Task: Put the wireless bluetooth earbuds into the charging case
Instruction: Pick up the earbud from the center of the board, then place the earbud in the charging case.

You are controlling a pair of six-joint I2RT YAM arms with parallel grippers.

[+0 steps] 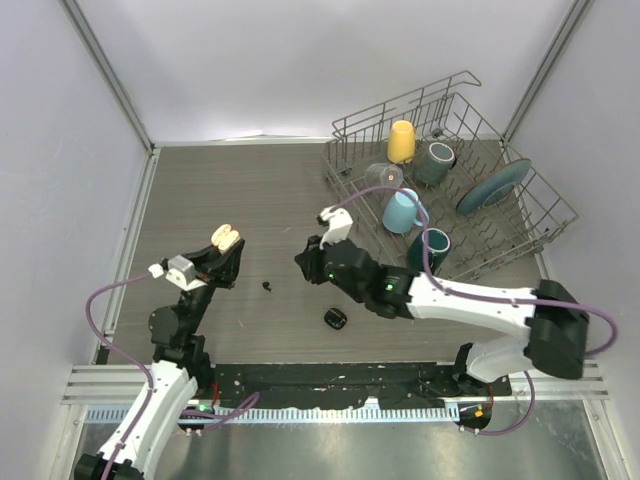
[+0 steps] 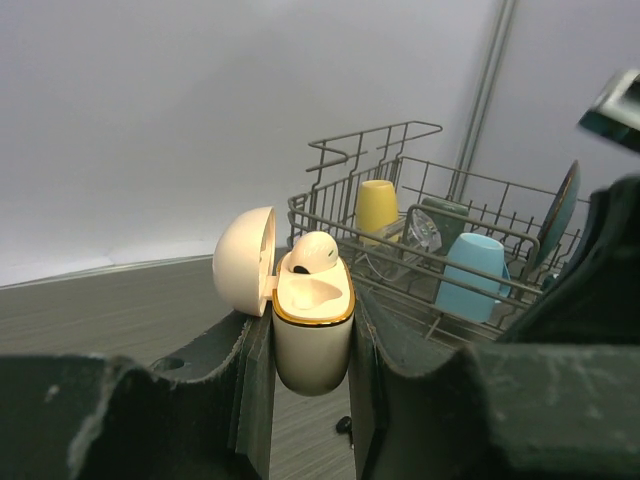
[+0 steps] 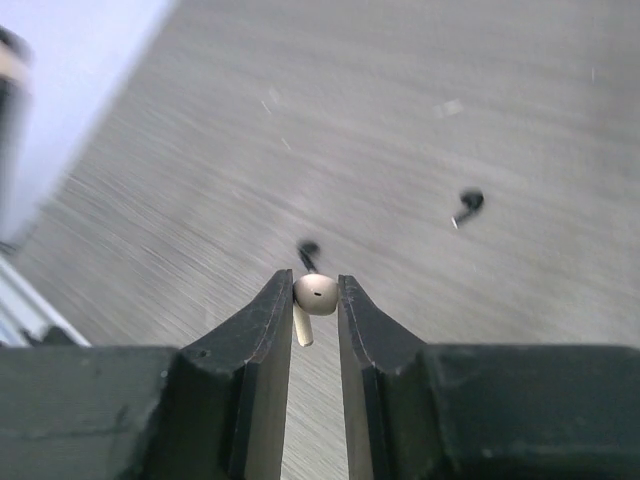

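My left gripper (image 1: 228, 247) is shut on an open cream-white charging case (image 1: 227, 237), held above the table. In the left wrist view the case (image 2: 312, 340) sits upright between the fingers (image 2: 255, 370), lid swung left. One cream earbud (image 2: 312, 255) sits in its far slot; the near slot is empty. My right gripper (image 1: 301, 262) is shut on the other cream earbud (image 3: 318, 292), stem down, above the table, right of the case. Two black earbuds (image 3: 467, 203) (image 3: 310, 250) lie on the table below; one shows in the top view (image 1: 267, 287).
A small black case (image 1: 335, 319) lies on the table near the right arm. A wire dish rack (image 1: 450, 190) with cups and a plate stands at the back right. Walls close in the table on the left, back and right.
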